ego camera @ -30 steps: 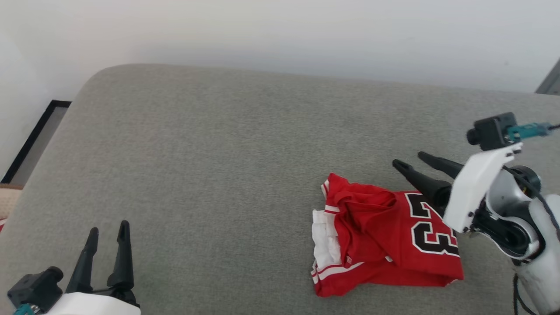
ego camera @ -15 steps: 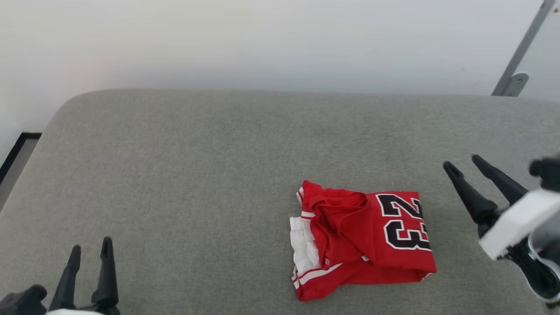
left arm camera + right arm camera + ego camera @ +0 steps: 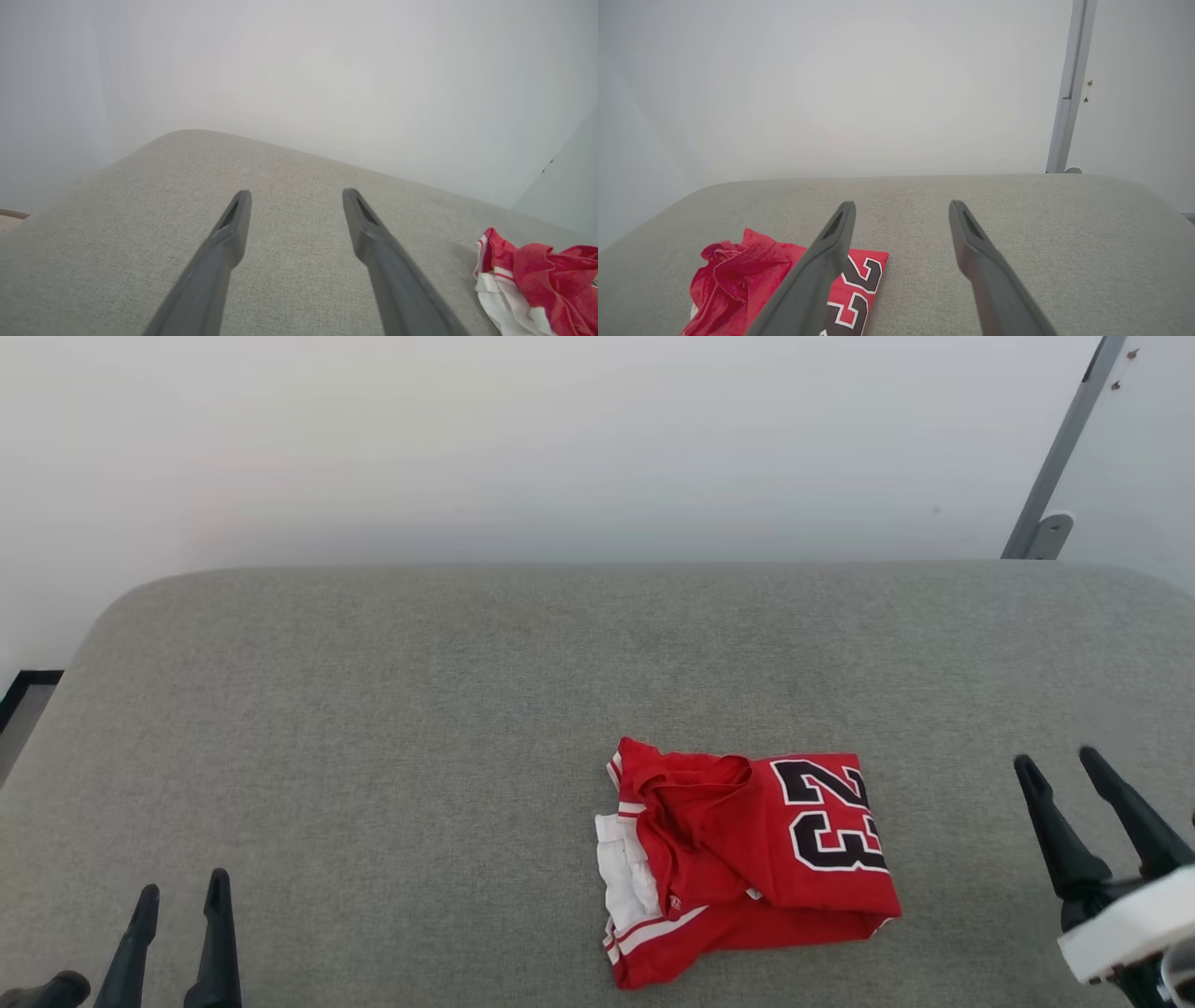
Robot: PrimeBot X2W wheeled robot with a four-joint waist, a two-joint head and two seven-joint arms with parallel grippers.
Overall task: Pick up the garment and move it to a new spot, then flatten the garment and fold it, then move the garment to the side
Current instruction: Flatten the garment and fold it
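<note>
The fingers [image 3: 217,943] of the left gripper [image 3: 183,887] stand wide apart with nothing between them, at the lower left of the head view over the grey upholstered surface [image 3: 420,709], well apart from the garment [image 3: 747,859]. The right gripper [image 3: 1056,759] is at the lower right, its fingers [image 3: 1055,840] likewise spread wide and holding nothing, near the garment's right side but not touching it. The garment lies folded into a compact bundle on the surface, right of centre, the dark white-outlined "23" facing up on its right half and a white sleeve with striped trim showing at its left edge. A pale wall [image 3: 560,448] rises behind the surface, with a grey metal post [image 3: 1061,439] at the far right
</note>
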